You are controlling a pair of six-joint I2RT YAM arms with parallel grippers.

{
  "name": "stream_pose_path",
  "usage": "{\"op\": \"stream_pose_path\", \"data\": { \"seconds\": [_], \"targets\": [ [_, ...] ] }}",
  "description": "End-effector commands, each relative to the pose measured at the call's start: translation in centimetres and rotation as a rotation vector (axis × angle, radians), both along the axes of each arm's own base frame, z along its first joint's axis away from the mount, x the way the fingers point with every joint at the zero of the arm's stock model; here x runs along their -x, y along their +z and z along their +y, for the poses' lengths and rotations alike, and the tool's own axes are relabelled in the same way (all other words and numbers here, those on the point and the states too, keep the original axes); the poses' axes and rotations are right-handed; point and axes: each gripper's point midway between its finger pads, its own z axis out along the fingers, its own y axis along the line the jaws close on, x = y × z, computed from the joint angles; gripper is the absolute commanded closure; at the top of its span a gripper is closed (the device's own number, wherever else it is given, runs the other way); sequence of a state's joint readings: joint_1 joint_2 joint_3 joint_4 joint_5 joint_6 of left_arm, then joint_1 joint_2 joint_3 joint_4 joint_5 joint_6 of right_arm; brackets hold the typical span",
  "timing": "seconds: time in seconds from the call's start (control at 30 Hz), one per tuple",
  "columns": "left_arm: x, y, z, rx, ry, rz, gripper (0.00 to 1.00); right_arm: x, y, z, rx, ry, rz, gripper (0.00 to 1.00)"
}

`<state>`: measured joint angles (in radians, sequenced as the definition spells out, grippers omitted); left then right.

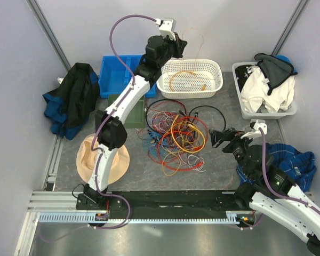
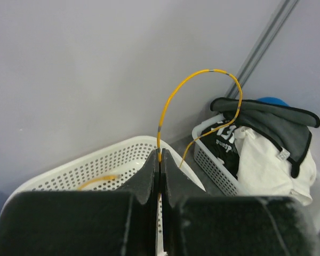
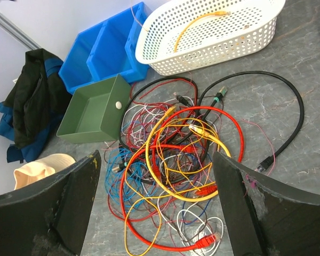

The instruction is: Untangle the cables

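- L gripper (image 2: 160, 156): jaws together, clamped on a thin yellow wire (image 2: 218, 70).
- Wire leaves the tips upward, arcs over to the right, and its free end hangs down. The run below the tips is hidden.
- L gripper is raised over the far-left part of the white basket (image 1: 190, 94), off the worktop (image 1: 229, 109).
- Inside that basket lies one yellow cable (image 3: 202, 17), curled, apart from the rest.
- R gripper (image 3: 156, 157): jaws wide apart, nothing between them. It is held well above the worktop, just right of the tangle (image 1: 176, 140) and faces it.
- Tangle sits mid-worktop, in front of the white basket. Red, yellow, blue, white and black wires are looped through each other, with thick red and yellow loops on top.
- Black cable (image 3: 302, 113) bows out of the tangle's right side in a wide arc. Its plug end lies flat on the worktop.
- Green bin (image 3: 88, 114) sits at the tangle's far-left edge; can't tell if they touch. Blue bin (image 3: 104, 56) is behind it.
- Hat (image 1: 85, 157) is near-left, partly under the L arm.
- Dark jacket (image 1: 72, 96) is at the left wall.
- Clothes basket (image 1: 269, 115) is far right, and a blue cloth (image 1: 301, 160) lies by the R arm.
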<state>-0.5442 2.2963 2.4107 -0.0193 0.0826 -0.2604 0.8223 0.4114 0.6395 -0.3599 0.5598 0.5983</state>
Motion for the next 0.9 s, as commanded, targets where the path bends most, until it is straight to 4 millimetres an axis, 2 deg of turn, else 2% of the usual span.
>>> {"op": "stream_pose_path", "data": {
  "seconds": [0.0, 0.07, 0.1, 0.13, 0.17, 0.23, 0.33, 0.37, 0.4, 0.43, 0.47, 0.5, 0.57, 0.6, 0.67, 0.73, 0.77, 0.8, 0.83, 0.87],
  "targets": [
    [-2.5, 1.7, 0.7, 0.055, 0.025, -0.158, 0.98, 0.0, -0.1, -1.0, -0.023, -0.047, -0.012, 0.07],
    [-3.5, 0.2, 0.6, 0.056, 0.036, -0.161, 0.98, 0.1, -0.3, -1.4, -0.022, -0.063, -0.011, 0.07],
    [-3.7, -0.1, 0.7, 0.056, 0.039, -0.161, 0.91, 0.1, -0.3, -1.5, -0.021, -0.067, -0.012, 0.07],
    [-4.2, -1.0, 0.6, 0.052, 0.045, -0.154, 0.61, 0.0, -0.4, -1.6, -0.019, -0.072, -0.011, 0.07],
    [-4.3, -1.1, 0.8, 0.054, 0.049, -0.153, 0.46, 0.0, -0.4, -1.6, -0.016, -0.073, -0.011, 0.07],
    [-4.5, -1.0, 1.1, 0.053, 0.06, -0.153, 0.03, -0.1, -0.7, -1.4, -0.006, -0.072, -0.002, 0.07],
    [-3.9, 0.7, 2.0, 0.056, 0.082, -0.16, 0.0, -0.3, -1.0, -1.1, 0.002, -0.066, 0.008, 0.07],
    [-2.9, 3.1, 2.5, 0.069, 0.083, -0.184, 0.0, -0.3, -1.0, -0.9, -0.001, -0.057, 0.01, 0.07],
    [-2.6, 2.7, 2.7, 0.056, 0.084, -0.162, 0.0, -0.3, -1.1, -0.8, -0.004, -0.053, 0.014, 0.07],
    [-2.0, 3.1, 2.9, 0.056, 0.085, -0.155, 0.0, -0.3, -1.2, -0.7, -0.005, -0.05, 0.016, 0.07],
    [-0.1, 6.4, 3.9, 0.085, 0.084, -0.179, 0.0, -0.3, -1.4, -0.5, -0.009, -0.045, 0.02, 0.07],
    [0.2, 4.0, 4.1, 0.056, 0.086, -0.102, 0.0, -0.2, -1.5, -0.4, -0.013, -0.037, 0.023, 0.07],
    [2.2, 4.0, 4.8, 0.089, 0.088, -0.016, 0.0, -0.3, -2.0, -0.2, -0.014, -0.034, 0.027, 0.07],
    [4.1, 3.2, 5.7, 0.091, 0.087, 0.048, 0.0, -0.3, -2.2, -0.1, -0.013, -0.031, 0.031, 0.07],
    [6.6, 0.5, 5.5, 0.121, 0.037, 0.194, 0.0, -0.4, -3.0, 0.2, -0.006, -0.025, 0.044, 0.07],
    [10.2, -4.4, 5.7, 0.094, -0.003, 0.375, 0.0, -0.3, -3.5, 0.7, -0.003, -0.004, 0.057, 0.07],
    [11.6, -5.5, 5.6, 0.121, -0.015, 0.444, 0.0, -0.3, -3.7, 0.8, -0.001, 0.002, 0.06, 0.07],
    [13.1, -9.4, 5.7, 0.09, -0.019, 0.532, 0.0, -0.3, -3.8, 1.0, -0.002, 0.012, 0.062, 0.07],
    [15.1, -9.4, 5.3, 0.085, -0.028, 0.54, 0.0, -0.2, -3.9, 1.2, -0.004, 0.023, 0.064, 0.07],
    [16.3, -10.9, 5.3, 0.078, -0.011, 0.575, 0.0, -0.2, -4.2, 1.3, -0.003, 0.028, 0.067, 0.07]
  ]
}}
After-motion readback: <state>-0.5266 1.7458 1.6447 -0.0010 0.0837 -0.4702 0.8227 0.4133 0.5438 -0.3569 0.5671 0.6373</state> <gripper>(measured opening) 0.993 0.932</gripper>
